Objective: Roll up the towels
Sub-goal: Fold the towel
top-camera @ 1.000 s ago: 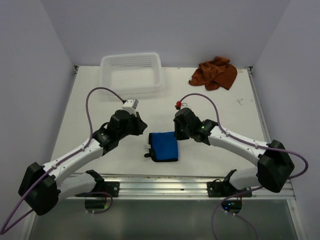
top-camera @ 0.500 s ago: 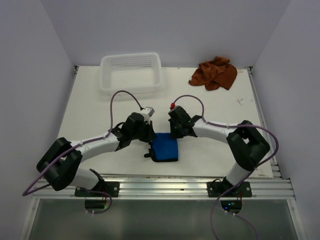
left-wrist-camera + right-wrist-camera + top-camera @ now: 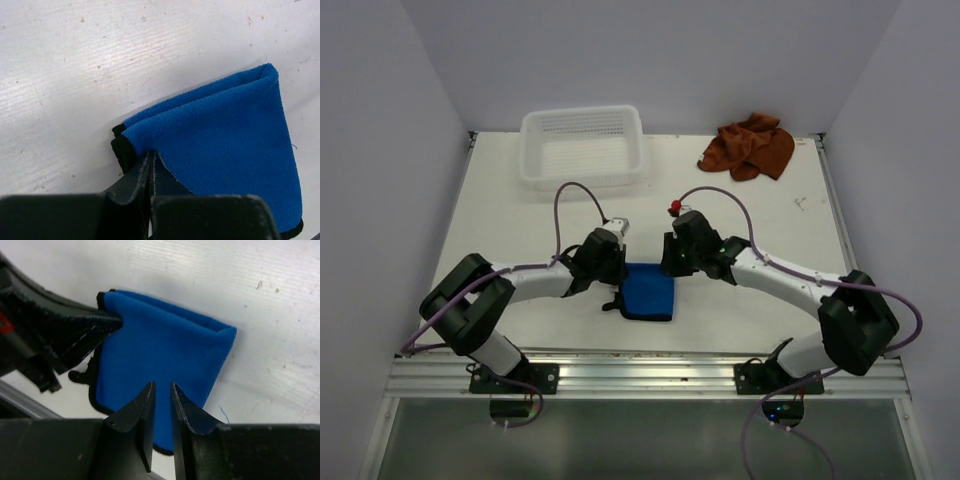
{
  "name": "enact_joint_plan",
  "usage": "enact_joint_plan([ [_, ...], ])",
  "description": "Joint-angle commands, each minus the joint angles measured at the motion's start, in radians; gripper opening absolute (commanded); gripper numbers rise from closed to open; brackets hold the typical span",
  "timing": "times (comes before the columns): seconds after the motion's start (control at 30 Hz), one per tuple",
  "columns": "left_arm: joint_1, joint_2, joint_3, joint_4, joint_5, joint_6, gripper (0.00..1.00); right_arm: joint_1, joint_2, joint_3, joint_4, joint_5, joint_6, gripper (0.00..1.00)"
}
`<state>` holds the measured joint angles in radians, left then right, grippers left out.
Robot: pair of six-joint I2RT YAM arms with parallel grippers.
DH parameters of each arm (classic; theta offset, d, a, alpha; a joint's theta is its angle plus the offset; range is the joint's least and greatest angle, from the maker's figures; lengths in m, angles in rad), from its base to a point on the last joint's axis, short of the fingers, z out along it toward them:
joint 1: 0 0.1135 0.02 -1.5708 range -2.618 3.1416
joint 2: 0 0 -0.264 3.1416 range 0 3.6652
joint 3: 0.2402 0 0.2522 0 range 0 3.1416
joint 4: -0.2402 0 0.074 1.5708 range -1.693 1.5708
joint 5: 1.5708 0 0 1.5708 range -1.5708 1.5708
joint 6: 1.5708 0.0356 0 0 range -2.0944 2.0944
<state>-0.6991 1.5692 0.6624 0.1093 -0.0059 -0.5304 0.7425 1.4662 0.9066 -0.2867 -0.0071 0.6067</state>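
The blue towel lies folded flat near the table's front, with black edging along its near side. In the left wrist view the blue towel shows its layered fold. My left gripper is shut, its tips pressed against the towel's left edge under the top layer; I see no cloth between the jaws. In the top view the left gripper sits at that left edge. My right gripper hovers over the blue towel with a narrow gap and nothing in it, seen from above as the right gripper. The rust-brown towel lies crumpled at the back right.
A white mesh basket stands at the back left. The table's metal front rail runs just behind the arm bases. Purple cables loop above both wrists.
Both arms have closed in on the blue towel from either side. The left tips have reached its left edge. The right jaws have parted slightly.
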Motion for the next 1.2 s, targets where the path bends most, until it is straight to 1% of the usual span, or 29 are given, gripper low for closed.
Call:
enact_joint_plan([
  [0.0, 0.001, 0.037, -0.004, -0.008, -0.043, 0.017, 0.00, 0.024, -0.125, -0.073, -0.006, -0.037, 0.037, 0.22],
  [0.1, 0.000, 0.031, -0.006, -0.010, -0.039, 0.013, 0.00, 0.035, -0.173, -0.142, -0.005, -0.036, 0.064, 0.21],
  [0.2, 0.000, 0.025, -0.006, -0.013, -0.039, 0.012, 0.00, 0.037, -0.182, -0.221, 0.053, -0.057, 0.085, 0.20],
  [0.33, 0.000, 0.017, -0.009, -0.013, -0.032, 0.003, 0.00, 0.049, -0.106, -0.300, 0.188, -0.126, 0.111, 0.19],
  [0.4, 0.000, 0.008, -0.012, -0.016, -0.034, 0.001, 0.00, 0.057, -0.063, -0.321, 0.216, -0.148, 0.120, 0.19],
  [0.5, 0.000, -0.008, -0.018, -0.028, -0.048, 0.001, 0.00, 0.064, -0.059, -0.328, 0.183, -0.102, 0.111, 0.18],
  [0.67, 0.000, -0.032, -0.021, -0.066, -0.077, 0.004, 0.00, 0.064, -0.125, -0.305, 0.083, -0.054, 0.074, 0.19],
  [0.77, 0.000, -0.049, -0.023, -0.100, -0.101, -0.003, 0.00, 0.064, -0.159, -0.258, 0.020, -0.056, 0.044, 0.25],
  [0.8, 0.000, -0.057, -0.024, -0.105, -0.117, -0.009, 0.00, 0.064, -0.170, -0.246, 0.003, -0.054, 0.039, 0.30],
  [0.9, 0.000, -0.104, -0.059, -0.108, -0.155, -0.042, 0.00, 0.064, -0.222, -0.218, -0.048, -0.031, 0.038, 0.39],
  [0.93, 0.000, -0.119, -0.088, -0.108, -0.158, -0.051, 0.00, 0.063, -0.251, -0.213, -0.064, -0.025, 0.053, 0.40],
  [0.97, 0.001, -0.151, -0.102, -0.108, -0.163, -0.072, 0.00, 0.064, -0.262, -0.215, -0.066, -0.018, 0.064, 0.43],
  [1.07, 0.000, -0.214, -0.159, -0.085, -0.164, -0.114, 0.00, 0.064, -0.288, -0.239, -0.040, -0.046, 0.128, 0.46],
  [1.17, -0.002, -0.265, -0.205, -0.060, -0.158, -0.137, 0.00, 0.064, -0.277, -0.282, 0.050, -0.094, 0.186, 0.47],
])
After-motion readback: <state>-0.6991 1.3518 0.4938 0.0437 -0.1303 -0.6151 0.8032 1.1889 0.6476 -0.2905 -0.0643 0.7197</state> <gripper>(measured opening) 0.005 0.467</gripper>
